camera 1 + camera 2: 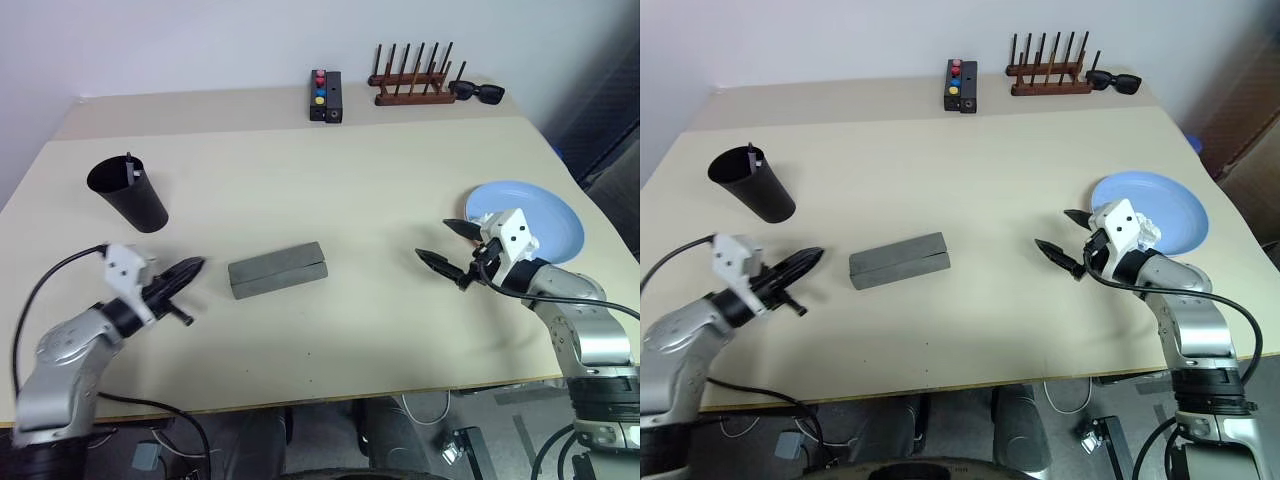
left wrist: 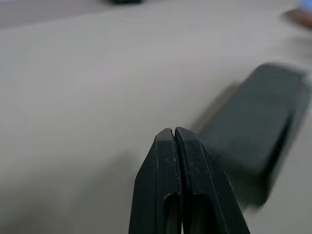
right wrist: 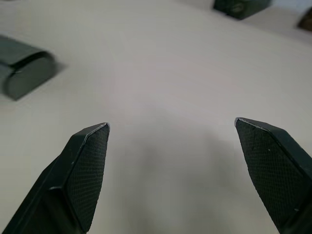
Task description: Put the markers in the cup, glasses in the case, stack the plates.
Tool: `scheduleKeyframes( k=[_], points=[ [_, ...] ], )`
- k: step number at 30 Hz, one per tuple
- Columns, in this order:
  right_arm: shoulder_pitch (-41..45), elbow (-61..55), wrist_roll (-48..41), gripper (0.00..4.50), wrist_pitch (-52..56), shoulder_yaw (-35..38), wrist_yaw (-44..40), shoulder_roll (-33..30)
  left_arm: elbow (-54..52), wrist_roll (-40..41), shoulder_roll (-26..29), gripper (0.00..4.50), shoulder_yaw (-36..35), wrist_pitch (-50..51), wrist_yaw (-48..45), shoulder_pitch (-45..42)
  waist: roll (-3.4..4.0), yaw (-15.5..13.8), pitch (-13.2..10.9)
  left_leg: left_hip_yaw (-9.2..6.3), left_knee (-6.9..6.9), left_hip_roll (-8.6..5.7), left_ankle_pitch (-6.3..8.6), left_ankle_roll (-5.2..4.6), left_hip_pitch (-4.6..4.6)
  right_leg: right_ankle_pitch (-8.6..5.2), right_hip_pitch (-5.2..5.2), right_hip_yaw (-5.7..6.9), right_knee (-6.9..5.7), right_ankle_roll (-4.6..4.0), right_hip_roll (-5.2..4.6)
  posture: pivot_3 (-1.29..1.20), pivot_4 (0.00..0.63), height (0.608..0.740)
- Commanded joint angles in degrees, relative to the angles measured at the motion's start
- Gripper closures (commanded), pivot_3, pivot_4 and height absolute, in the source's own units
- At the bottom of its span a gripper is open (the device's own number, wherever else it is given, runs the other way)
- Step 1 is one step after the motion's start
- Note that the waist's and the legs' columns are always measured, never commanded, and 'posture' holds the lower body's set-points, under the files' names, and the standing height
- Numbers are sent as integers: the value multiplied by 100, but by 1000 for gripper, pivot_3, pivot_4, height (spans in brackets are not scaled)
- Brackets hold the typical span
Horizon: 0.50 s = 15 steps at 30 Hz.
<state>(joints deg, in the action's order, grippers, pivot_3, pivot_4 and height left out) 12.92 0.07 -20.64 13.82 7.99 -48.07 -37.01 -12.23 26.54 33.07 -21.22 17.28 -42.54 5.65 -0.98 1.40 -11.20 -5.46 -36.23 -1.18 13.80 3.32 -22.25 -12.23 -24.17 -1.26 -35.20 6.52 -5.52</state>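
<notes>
Closest in, the left gripper (image 1: 196,266) has its 2 fingers pinched together on nothing, while the right gripper (image 1: 448,244) is spread wide and empty. Between them the case (image 1: 277,269) lies closed mid-table: grey, matte, its long axis running left-right with the right end angled slightly away. The blue plate (image 1: 545,215) sits behind the right gripper, a crumpled white thing on it. Farther left, the black cup (image 1: 128,193) stands upright, a marker (image 1: 130,166) tip poking above its rim.
</notes>
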Motion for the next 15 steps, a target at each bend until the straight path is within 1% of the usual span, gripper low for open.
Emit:
scheduleKeyframes(
  k=[1, 5, 8, 15],
  points=[
    [301, 175, -34, 303, -128, 18, -162, -17, -240, 91, 33, 4500, -336, -133, 80, 218, 0, -33, 0, 3, -2, 0, 0, 0, 0, 1, 0, -1, 0, -1, 0, 0, 150, 734],
    [483, 419, 48, 303, -238, -71, -260, 18, -365, 112, 0, 4500, -428, -132, 155, 433, -3, -81, 0, 7, -4, 0, 0, 1, -1, 1, 0, 0, 1, -2, -2, 0, 150, 734],
    [619, 584, 98, 303, -308, -161, -304, 75, -457, 146, -53, 4500, -445, -128, 236, 539, -3, -60, 0, 7, -2, 0, 0, 1, -3, 2, 0, 0, 2, -2, -2, 0, 150, 734],
    [804, 779, 172, 303, -400, -260, -380, 144, -568, 139, -135, 4500, -374, -92, 375, 576, -3, -46, 0, 11, 0, 2, 0, 1, -1, 2, -4, -1, 1, -2, -1, 0, 150, 734]
  ],
)
